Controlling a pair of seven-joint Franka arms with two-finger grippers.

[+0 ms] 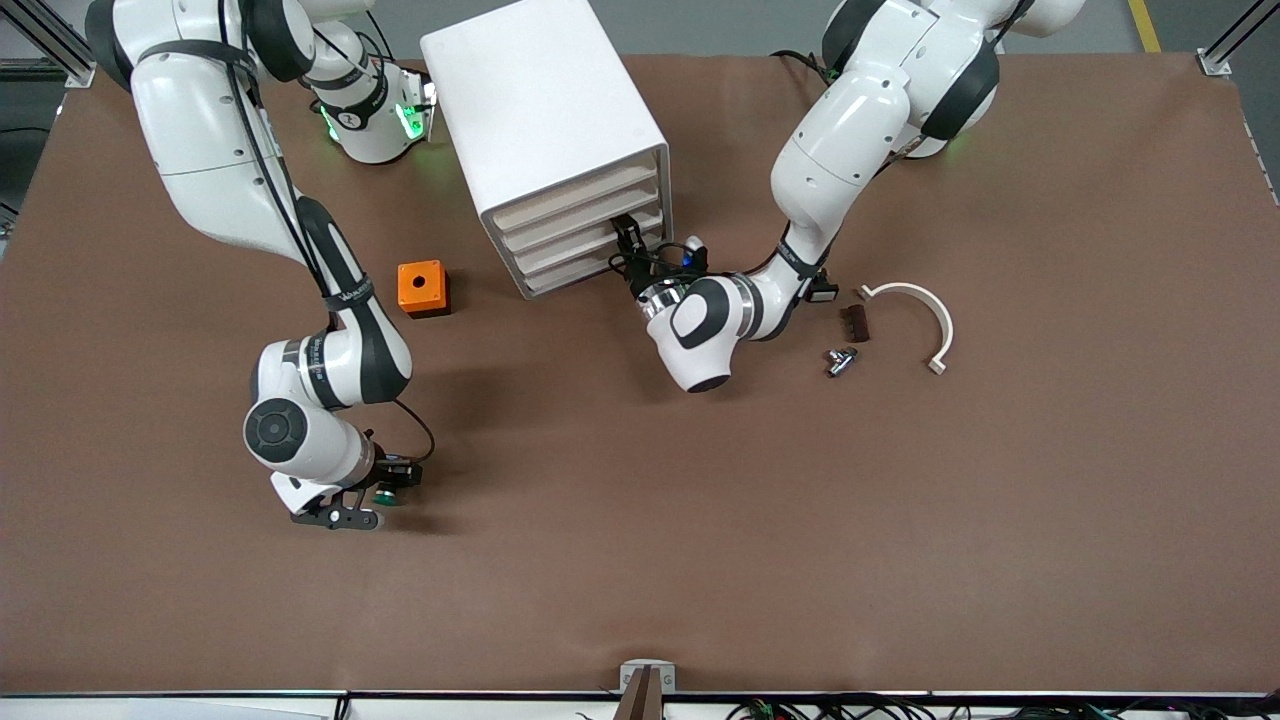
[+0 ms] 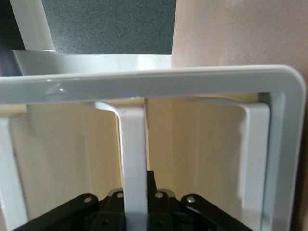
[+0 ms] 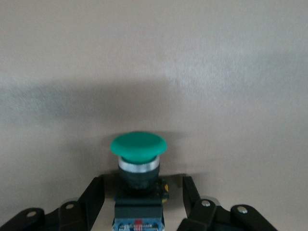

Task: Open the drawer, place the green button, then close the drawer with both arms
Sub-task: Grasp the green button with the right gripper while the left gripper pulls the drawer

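The white cabinet [image 1: 540, 100] stands toward the robots' bases with four stacked drawers, none pulled out. The lowest drawer [image 1: 575, 278] sits level with the rest. My left gripper [image 1: 628, 240] is at the cabinet's front. In the left wrist view it [image 2: 138, 190] is shut on a white drawer lip [image 2: 132, 154] inside the cabinet frame [image 2: 144, 79]; I cannot tell which drawer's. My right gripper [image 1: 372, 500] is low over the table near the front camera, open, its fingers [image 3: 96, 192] on either side of the green-capped button [image 3: 138, 144], also in the front view [image 1: 386, 495].
An orange cube with a hole [image 1: 423, 288] lies beside the cabinet toward the right arm's end. Toward the left arm's end lie a white curved piece [image 1: 915, 310], a dark brown piece [image 1: 855, 323], a small metal part [image 1: 840, 360] and a black-and-white switch [image 1: 822, 292].
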